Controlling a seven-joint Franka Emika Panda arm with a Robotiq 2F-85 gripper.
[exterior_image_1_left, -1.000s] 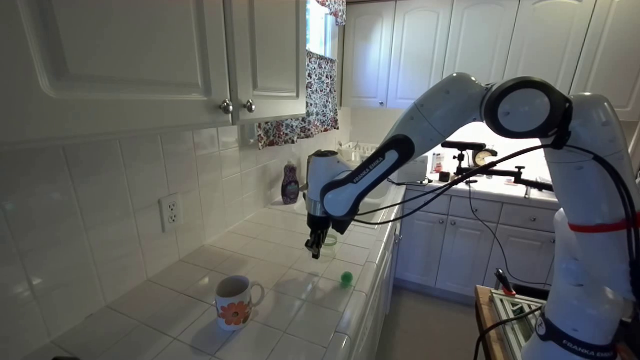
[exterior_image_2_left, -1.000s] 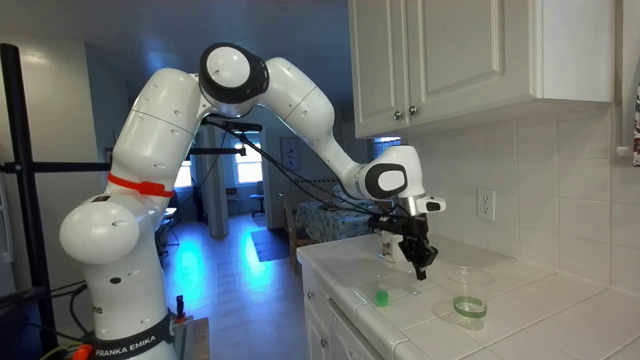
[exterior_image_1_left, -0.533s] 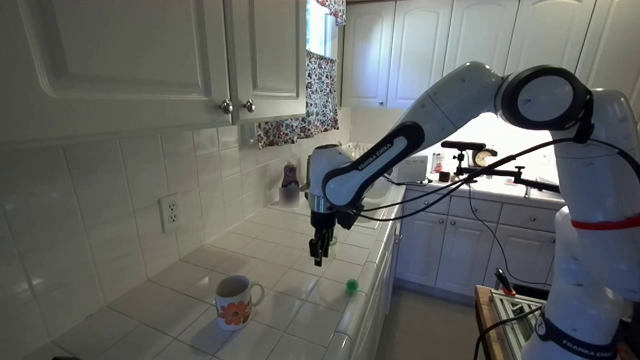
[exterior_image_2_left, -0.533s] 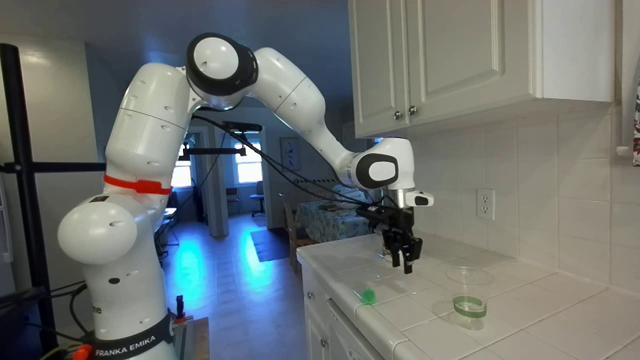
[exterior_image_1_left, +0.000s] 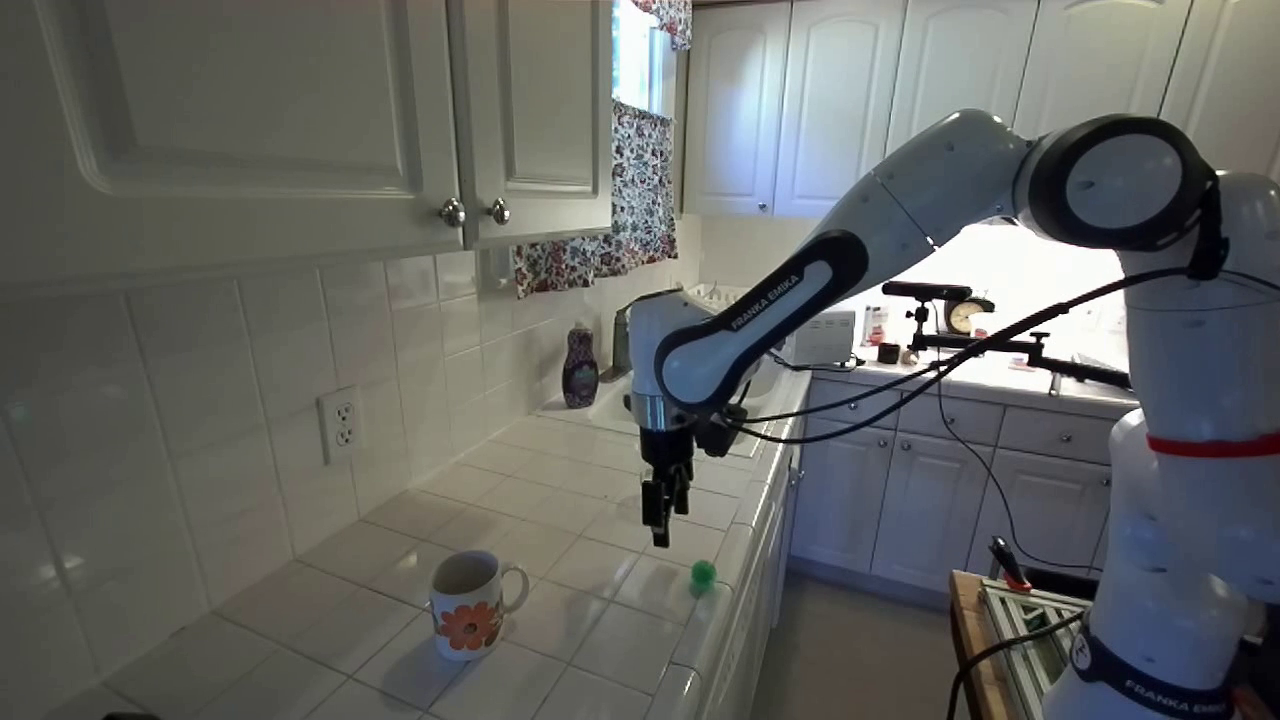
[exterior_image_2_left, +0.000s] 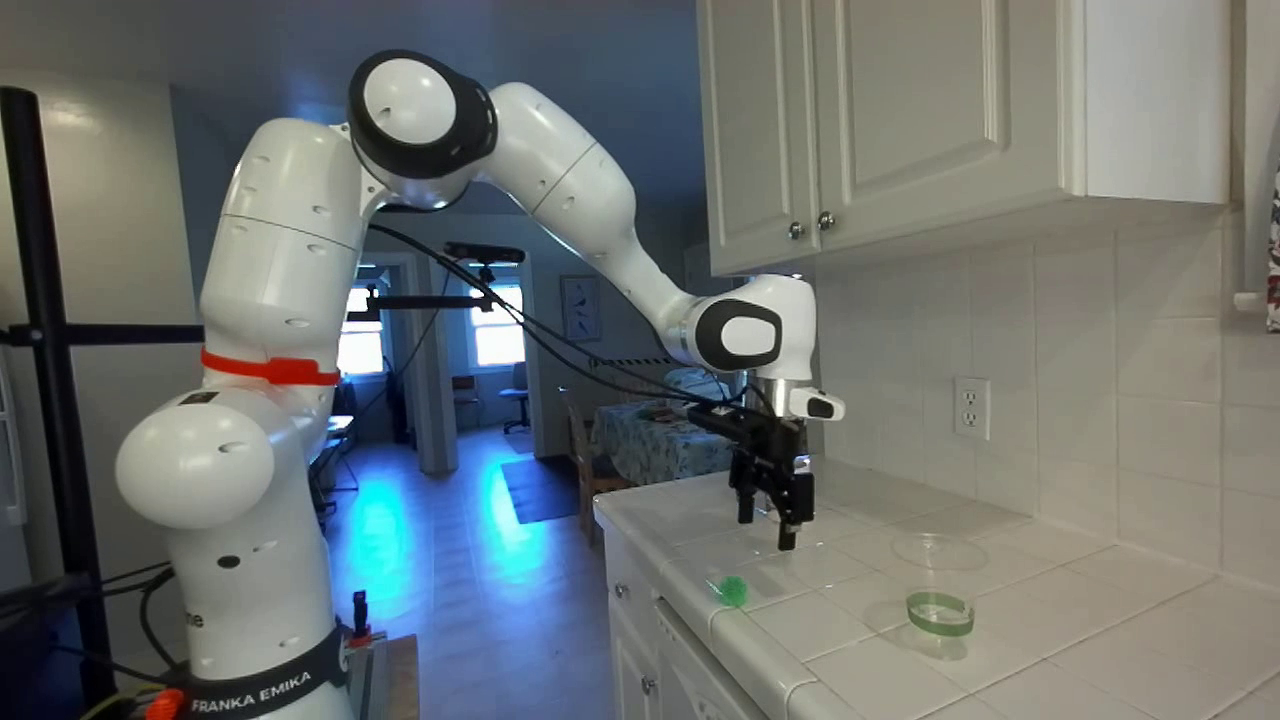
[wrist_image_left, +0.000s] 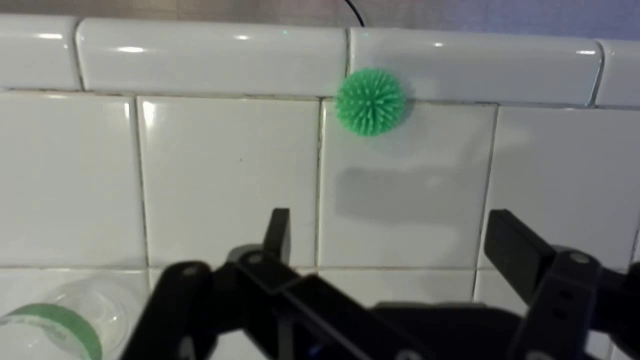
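Observation:
My gripper (wrist_image_left: 390, 235) points down above the tiled counter (exterior_image_1_left: 560, 500) with its jaws wide apart and only tile between them. A spiky green ball (wrist_image_left: 370, 102) rests by the rounded counter edge, ahead of the fingers and apart from them. In both exterior views the gripper (exterior_image_1_left: 668, 525) (exterior_image_2_left: 767, 532) hangs higher than the ball (exterior_image_1_left: 703, 577) (exterior_image_2_left: 732, 591) and off to its wall side. A clear cup with a green band (exterior_image_2_left: 940, 613) stands upright on the counter; part of that cup (wrist_image_left: 65, 320) shows in the wrist view's lower left corner.
A white mug with an orange flower (exterior_image_1_left: 468, 610) stands on the counter well out from the wall. Dish soap (exterior_image_1_left: 580, 368) is beside the sink farther back. White cabinets (exterior_image_2_left: 900, 110) hang over the counter. Past the rounded edge (wrist_image_left: 215, 57) the counter drops to the floor.
The jaws have gone from closed together to wide apart. My gripper has shifted toward the counter's front edge, away from the cup. The green ball has moved slightly toward that edge.

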